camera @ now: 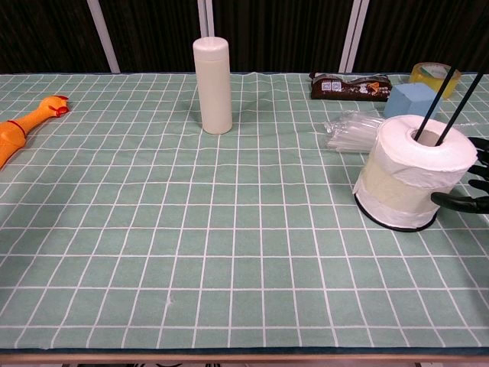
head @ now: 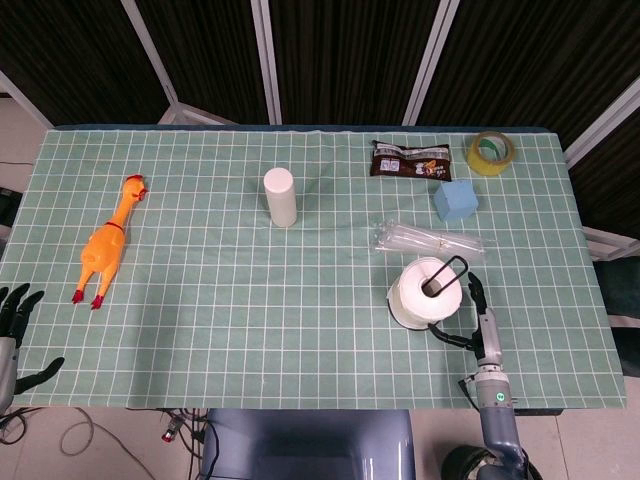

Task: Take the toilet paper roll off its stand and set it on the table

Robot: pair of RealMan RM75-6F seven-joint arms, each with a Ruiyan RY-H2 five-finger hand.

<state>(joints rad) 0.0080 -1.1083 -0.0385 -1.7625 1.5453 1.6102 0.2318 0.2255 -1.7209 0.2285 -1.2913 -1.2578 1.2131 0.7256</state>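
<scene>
White toilet paper roll (head: 427,293) sits on its black wire stand (head: 451,268), lower right. Right hand (head: 476,325) just beside it, fingers spread, empty. Left hand (head: 14,335) spread, lower-left edge, empty.

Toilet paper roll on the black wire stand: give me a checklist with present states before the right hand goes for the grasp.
1. White toilet paper roll seated on the black wire stand, rods through its core: ok.
2. Right hand open, fingers spread, holding nothing: ok.
3. Right hand beside the roll on its right: ok; whether the fingers touch it: cannot tell.
4. Path straight up along the rods free: ok in the head view; the rod tops are cut off in the chest view.
5. Bare green checked tablecloth left of the roll for setting it down: ok.
6. Left hand off at the near left table edge, open: ok.
</scene>
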